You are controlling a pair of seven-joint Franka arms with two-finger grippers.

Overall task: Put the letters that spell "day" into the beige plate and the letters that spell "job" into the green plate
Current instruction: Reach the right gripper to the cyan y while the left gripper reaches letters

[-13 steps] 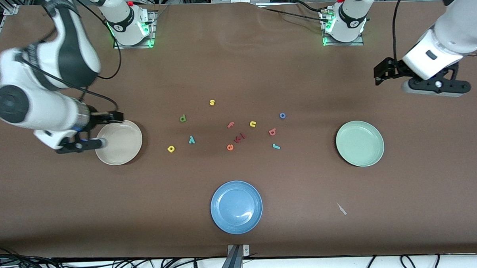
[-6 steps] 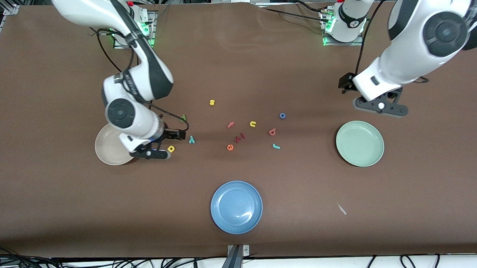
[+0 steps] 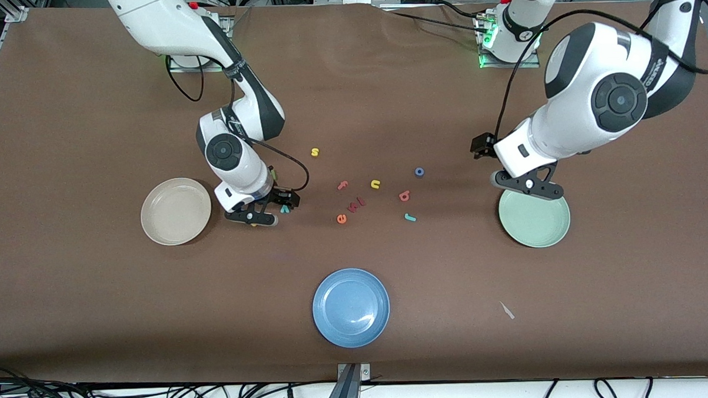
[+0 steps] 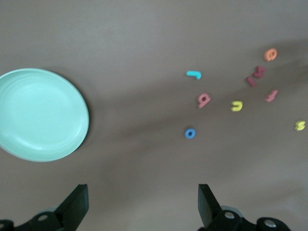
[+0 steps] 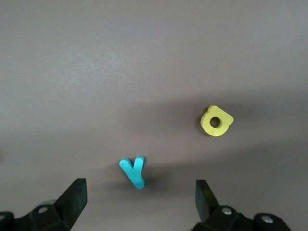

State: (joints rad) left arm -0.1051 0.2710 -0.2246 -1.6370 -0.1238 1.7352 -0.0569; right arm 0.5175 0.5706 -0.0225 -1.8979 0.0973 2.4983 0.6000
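No brand or label is legible; the only readable characters are the toy letters on the tabletop (image 3: 99, 326). The right claw (image 3: 259, 216) hangs low over the teal y (image 5: 133, 172) and the yellow a (image 5: 216, 121), jaws spread wide and holding nothing; the right wrist view shows both letters lying flat, only the y between the finger lines, untouched. The right arm reaches down from its base with the wrist bent toward the letter cluster. The green d (image 3: 273, 175) is mostly hidden by that wrist. The beige plate (image 3: 176, 211) sits just beside the right claw, toward the right arm's end of the tabletop. The left claw (image 3: 527, 184) hovers over the rim of the green plate (image 3: 534, 217), jaws fully apart and empty; the left arm is folded, elbow high, wrist pointing down. The blue o (image 3: 419, 172), pinkish-red b (image 3: 404, 195) and teal j (image 3: 410, 217) lie between the two plates, the j nearest the front camera. A blue plate (image 3: 351, 307) lies nearest the front camera.
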